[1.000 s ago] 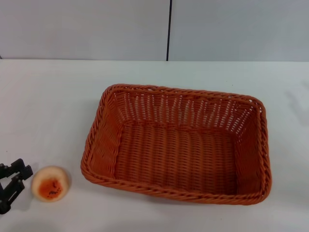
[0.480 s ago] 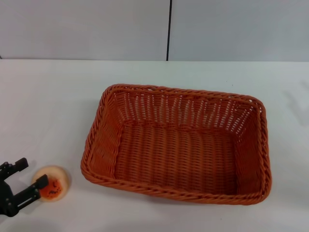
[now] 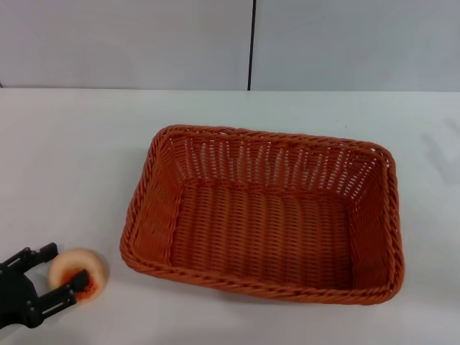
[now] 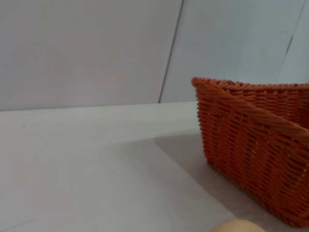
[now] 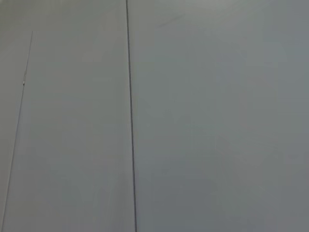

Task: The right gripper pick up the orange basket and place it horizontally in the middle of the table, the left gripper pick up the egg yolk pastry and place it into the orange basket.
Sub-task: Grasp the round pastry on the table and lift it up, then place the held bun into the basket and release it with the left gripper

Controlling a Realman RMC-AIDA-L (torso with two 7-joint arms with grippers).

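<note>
The orange basket (image 3: 262, 212) lies lengthwise across the middle of the white table (image 3: 72, 158), empty; its side wall also fills the right of the left wrist view, orange basket (image 4: 256, 140). The egg yolk pastry (image 3: 80, 267) sits on the table near the front left corner, left of the basket. Only its pale top shows in the left wrist view, egg yolk pastry (image 4: 239, 226). My left gripper (image 3: 66, 264) is open at the pastry, one finger behind it and the other crossing its glazed top. The right gripper is out of view.
A grey wall with a dark vertical seam (image 3: 251, 43) runs behind the table's far edge. The right wrist view shows only that wall (image 5: 193, 116). Bare tabletop surrounds the basket on every side.
The left gripper has moved right and forward from beside the pastry until its open fingers straddle it. The basket has not moved.
</note>
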